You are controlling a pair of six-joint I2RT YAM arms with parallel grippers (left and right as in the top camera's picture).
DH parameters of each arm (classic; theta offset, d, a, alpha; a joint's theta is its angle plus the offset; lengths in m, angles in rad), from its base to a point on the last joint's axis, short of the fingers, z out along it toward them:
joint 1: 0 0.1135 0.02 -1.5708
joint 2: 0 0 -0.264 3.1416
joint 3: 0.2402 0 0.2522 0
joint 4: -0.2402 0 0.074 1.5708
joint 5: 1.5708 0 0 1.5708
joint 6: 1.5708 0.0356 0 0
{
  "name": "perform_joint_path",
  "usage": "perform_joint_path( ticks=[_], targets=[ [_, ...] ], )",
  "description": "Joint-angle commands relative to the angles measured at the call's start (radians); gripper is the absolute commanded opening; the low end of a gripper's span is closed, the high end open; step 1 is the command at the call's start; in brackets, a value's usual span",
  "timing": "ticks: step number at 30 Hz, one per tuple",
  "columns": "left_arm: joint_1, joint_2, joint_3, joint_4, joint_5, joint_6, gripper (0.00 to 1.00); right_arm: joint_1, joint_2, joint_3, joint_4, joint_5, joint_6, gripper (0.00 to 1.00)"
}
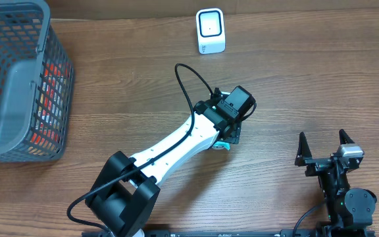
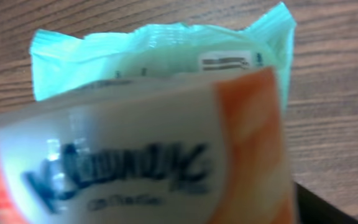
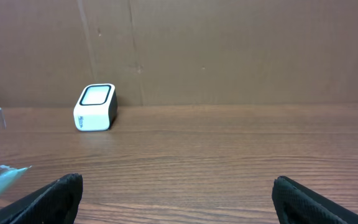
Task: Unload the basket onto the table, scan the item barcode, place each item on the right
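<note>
teal-and-orange packet (image 2: 166,124) apparently held up in left tool (image 1: 231,135); view blurred. right tool (image 1: 322,141) spread wide, empty. scanner (image 1: 210,31) well apart.

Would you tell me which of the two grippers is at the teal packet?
The left gripper: it is holding the teal packet, which fills its wrist view. The right gripper sits open well apart from it, holding nothing.

Mint-green and white packet (image 2: 166,124) with orange patches is held in the left gripper (image 1: 227,138); white scanner (image 1: 210,31) is standing upright, well beyond it.
</note>
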Motion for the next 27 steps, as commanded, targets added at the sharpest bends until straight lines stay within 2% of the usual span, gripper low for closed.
perform_joint_path(
  ticks=[1,3,4,6,8,9,18,23,24,27],
  targets=[
    [0.007,-0.001,0.058,-0.018,-0.022,0.056,0.77,-0.003,-0.008,-0.011,0.003,-0.005,-0.001,1.00],
    [0.010,-0.001,0.087,-0.039,-0.022,0.061,0.76,-0.003,-0.008,-0.011,0.003,-0.005,-0.001,1.00],
    [0.010,-0.001,0.100,-0.047,-0.021,0.068,0.71,-0.003,-0.008,-0.011,0.003,-0.005,-0.001,1.00],
    [0.011,-0.001,0.122,-0.063,-0.022,0.090,0.59,-0.003,-0.008,-0.011,0.003,-0.005,-0.001,1.00],
    [0.011,-0.001,0.140,-0.077,-0.021,0.101,0.41,-0.003,-0.008,-0.011,0.003,-0.005,-0.001,1.00],
    [0.011,-0.001,0.146,-0.081,-0.022,0.105,0.38,-0.003,-0.008,-0.011,0.003,-0.005,-0.001,1.00],
    [0.027,-0.001,0.158,-0.119,-0.052,0.119,0.38,-0.003,-0.008,-0.011,0.003,-0.005,-0.001,1.00],
    [0.103,-0.001,0.213,-0.231,-0.080,0.107,0.37,-0.003,-0.008,-0.011,0.003,-0.005,-0.001,1.00],
    [0.127,-0.001,0.226,-0.253,-0.070,0.099,0.34,-0.003,-0.008,-0.011,0.003,-0.005,-0.001,1.00],
    [0.186,-0.001,0.241,-0.287,-0.007,0.100,0.34,-0.003,-0.008,-0.011,0.003,-0.005,-0.001,1.00]
  ],
)
